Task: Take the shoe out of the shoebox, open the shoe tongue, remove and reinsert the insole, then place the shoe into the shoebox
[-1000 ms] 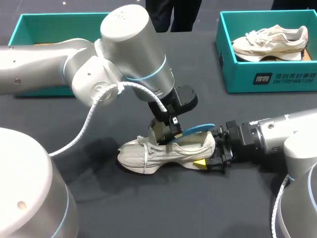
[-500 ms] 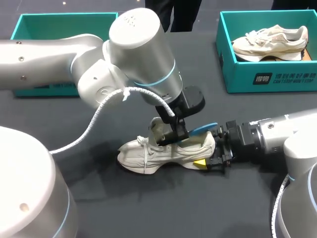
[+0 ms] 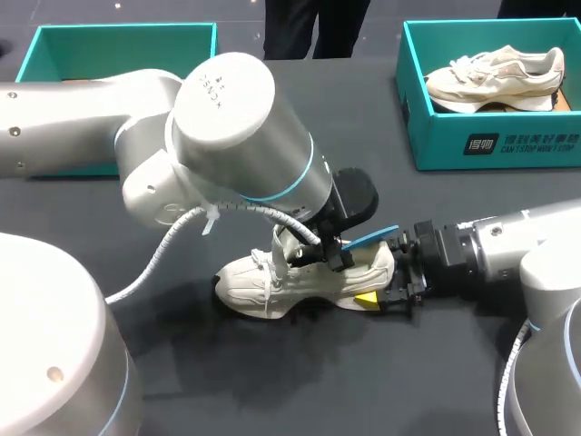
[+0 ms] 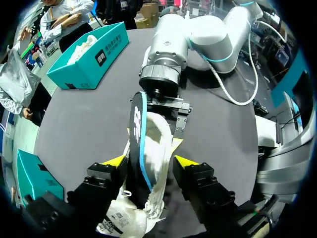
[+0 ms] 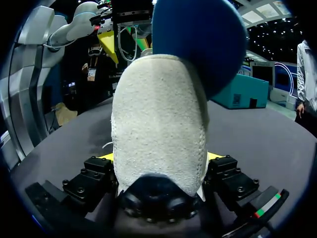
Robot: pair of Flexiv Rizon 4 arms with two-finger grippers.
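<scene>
Our right gripper (image 5: 159, 163) pinches the shoe (image 3: 272, 282); the left gripper (image 4: 148, 161) grips nothing. Let's slide the blue insole (image 3: 372, 236) in flat.

At least two shoes show, the loose shoe (image 3: 300, 277) and the boxed shoe (image 3: 495, 77), since the left shoebox (image 3: 118, 29) is mostly hidden inside. There are two shoeboxes counting the right shoebox (image 3: 490, 141), and one insole (image 3: 372, 236).
</scene>
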